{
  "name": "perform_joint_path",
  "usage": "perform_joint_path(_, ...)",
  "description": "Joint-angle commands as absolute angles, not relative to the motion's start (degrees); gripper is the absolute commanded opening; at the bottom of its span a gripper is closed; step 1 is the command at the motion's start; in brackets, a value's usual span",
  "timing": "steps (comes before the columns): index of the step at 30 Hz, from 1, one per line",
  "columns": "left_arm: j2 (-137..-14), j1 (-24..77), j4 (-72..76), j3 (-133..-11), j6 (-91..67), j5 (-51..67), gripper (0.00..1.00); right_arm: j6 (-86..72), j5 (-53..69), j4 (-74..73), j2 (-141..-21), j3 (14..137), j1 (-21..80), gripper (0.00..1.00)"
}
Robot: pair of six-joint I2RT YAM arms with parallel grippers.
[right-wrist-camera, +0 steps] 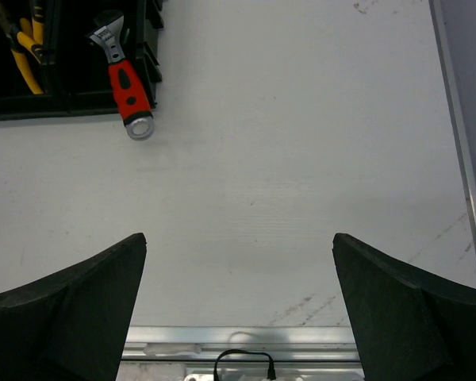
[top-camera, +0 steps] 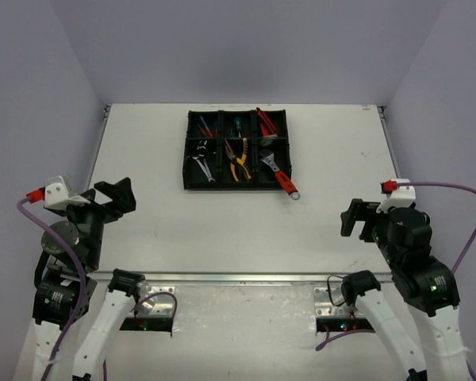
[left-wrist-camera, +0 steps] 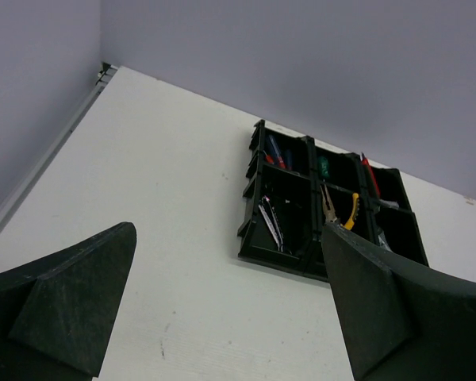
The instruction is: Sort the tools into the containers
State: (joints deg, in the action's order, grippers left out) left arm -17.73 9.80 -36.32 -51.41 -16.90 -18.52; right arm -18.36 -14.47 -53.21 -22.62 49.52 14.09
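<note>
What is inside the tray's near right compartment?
The red-handled adjustable wrench: its silver head sits inside, while its handle sticks out over the near wall of the tray. The rest of the compartment floor is too dark to tell what else, if anything, lies there.

Tray (right-wrist-camera: 63, 111): from the right wrist only its near right corner shows; the rest runs off the top and left edges.
Pliers (right-wrist-camera: 25, 57): cut off at the picture's top left corner.
Tray's back row, from above: red, blue and green bits (top-camera: 204, 125), perhaps screwdrivers, too small to name.
Tray's near right corner, from the left wrist: hidden behind a finger (left-wrist-camera: 397, 317) of the left gripper (left-wrist-camera: 230, 317).
</note>
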Motion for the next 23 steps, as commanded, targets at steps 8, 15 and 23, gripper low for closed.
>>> perform_joint_path(8, -18.5, 10.4, -34.3, -50.0, -15.6, -18.8, 1.00, -17.3, -19.5, -49.2, -20.6, 47.2, 14.3, 0.99)
perform_joint_path(15, -18.0, 10.4, -33.0, -48.8, -15.6, -18.8, 1.00, -17.6, -20.7, -48.3, -20.7, 46.1, 14.3, 0.99)
perform_joint_path(23, -17.3, 10.4, -29.8, -44.8, -15.6, -18.5, 1.00, -18.6, -21.6, -46.9, -22.2, 44.4, 14.3, 0.99)
